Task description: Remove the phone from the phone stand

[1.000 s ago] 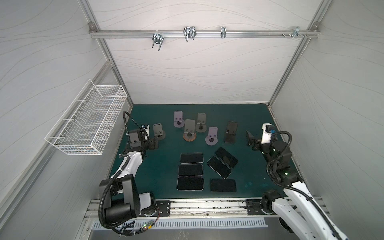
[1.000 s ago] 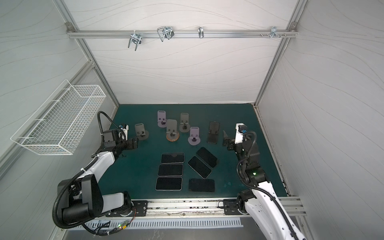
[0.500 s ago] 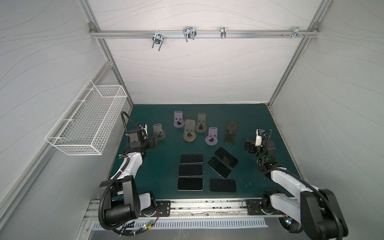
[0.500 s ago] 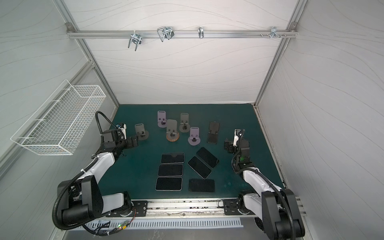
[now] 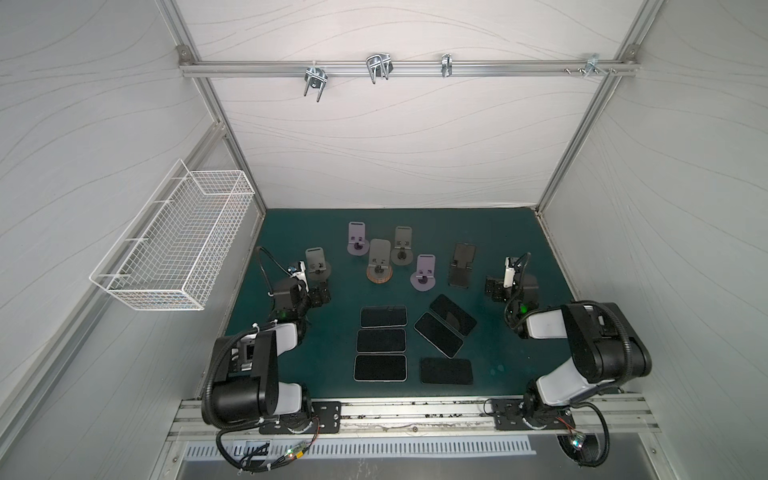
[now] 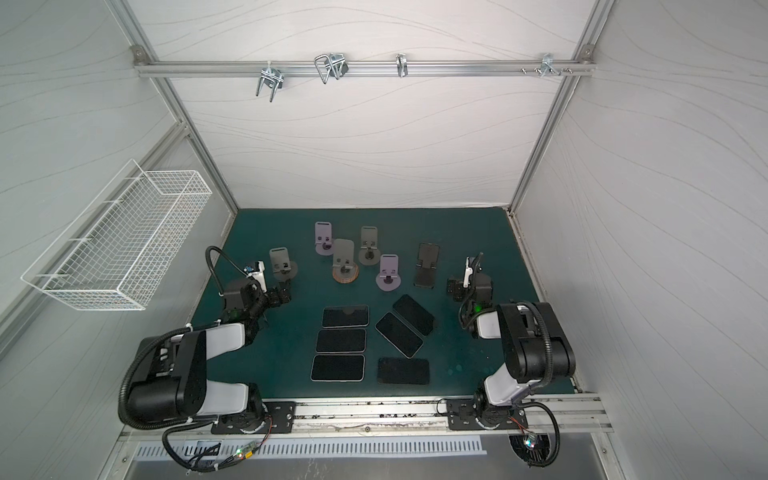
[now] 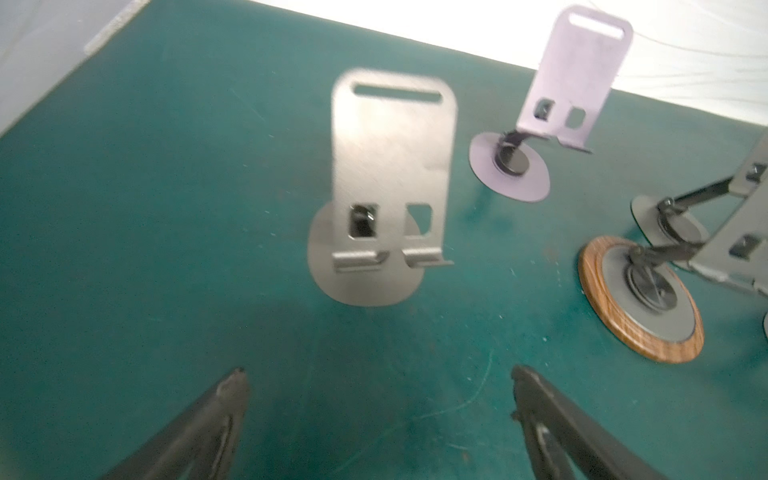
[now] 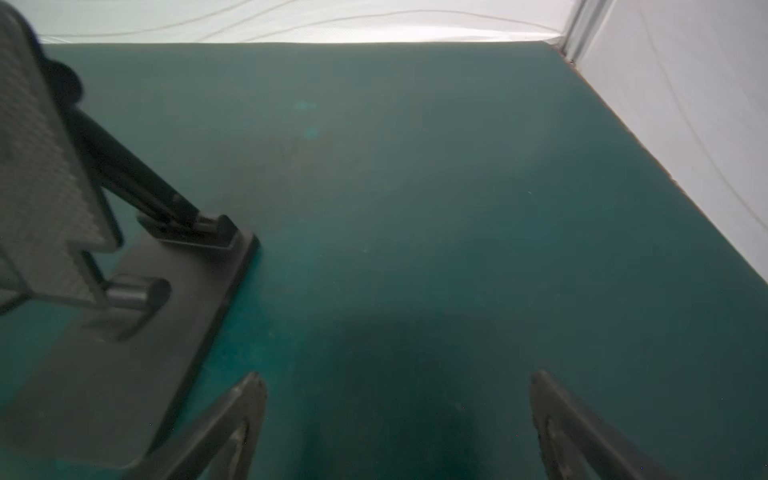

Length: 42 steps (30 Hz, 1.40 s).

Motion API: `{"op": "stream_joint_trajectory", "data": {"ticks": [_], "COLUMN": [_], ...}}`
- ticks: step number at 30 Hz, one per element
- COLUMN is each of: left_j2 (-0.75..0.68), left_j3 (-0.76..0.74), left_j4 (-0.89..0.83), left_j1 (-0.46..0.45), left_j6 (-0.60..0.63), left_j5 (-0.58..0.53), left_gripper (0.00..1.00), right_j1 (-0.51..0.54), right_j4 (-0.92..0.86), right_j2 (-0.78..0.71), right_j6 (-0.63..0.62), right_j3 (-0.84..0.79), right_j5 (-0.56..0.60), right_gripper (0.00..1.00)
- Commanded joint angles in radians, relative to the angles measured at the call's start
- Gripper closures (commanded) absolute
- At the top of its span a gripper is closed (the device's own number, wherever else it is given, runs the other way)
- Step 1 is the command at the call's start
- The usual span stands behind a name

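On the mat point(image 5: 519, 365), in front of the stands point(image 5: 379, 257), six phones point(image 5: 380, 340) lie flat with dark screens: three in a column, two angled side by side, one alone nearest my bases. Both top views show no phone in any stand, so I judge the removal done; which phone was the task's I cannot tell. Each looks a stiff, thin slab, likely slick on its glass face, with some weight, and fragile if dropped. I would take one by its long edges, not its faces. My left gripper point(image 5: 319, 296) hangs wide open and empty near the column's far phone. It faces the bare grey stand point(image 7: 388, 187) just ahead of my fingers point(image 7: 226, 415). My right gripper point(image 8: 397, 376) is as wide and holds nothing. It is over bare mat beside the black stand point(image 8: 124, 332), apart from the angled pair.
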Motion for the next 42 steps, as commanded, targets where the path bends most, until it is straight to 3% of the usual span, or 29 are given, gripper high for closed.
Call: {"op": "stream_joint_trajectory", "data": {"ticks": [1,2,4,6,11,42], "left_j2": [0.127,0.127,0.087,0.126,0.127,0.121], "left_j3": [-0.021,-0.018,0.025,0.018,0.046,0.06], "left_j4": [0.392,0.403,0.232,0.316,0.26,0.227], "left_j1": [-0.033,-0.04,-0.058,-0.077,-0.117,-0.136], "left_j6": [0.019,0.025,0.038,0.048,0.064,0.081], "left_j5": [-0.071,-0.076,-0.102,-0.143,-0.234,-0.248], "left_gripper": [0.0,0.0,0.0,0.0,0.0,0.0], "right_j1": [0.003,0.003,0.004,0.002,-0.01,-0.013], "right_j4": [-0.015,0.021,0.002,-0.001,-0.03,-0.027], "right_j2": [-0.01,0.001,0.0,0.002,0.001,0.001], "right_j6": [0.0,-0.006,-0.004,-0.003,0.005,0.004], "right_j3": [0.04,0.034,0.038,0.043,0.056,0.054], "right_j5": [-0.023,-0.022,-0.022,-0.027,-0.05,-0.066], "right_gripper": [0.01,0.01,0.01,0.01,0.01,0.01]}}
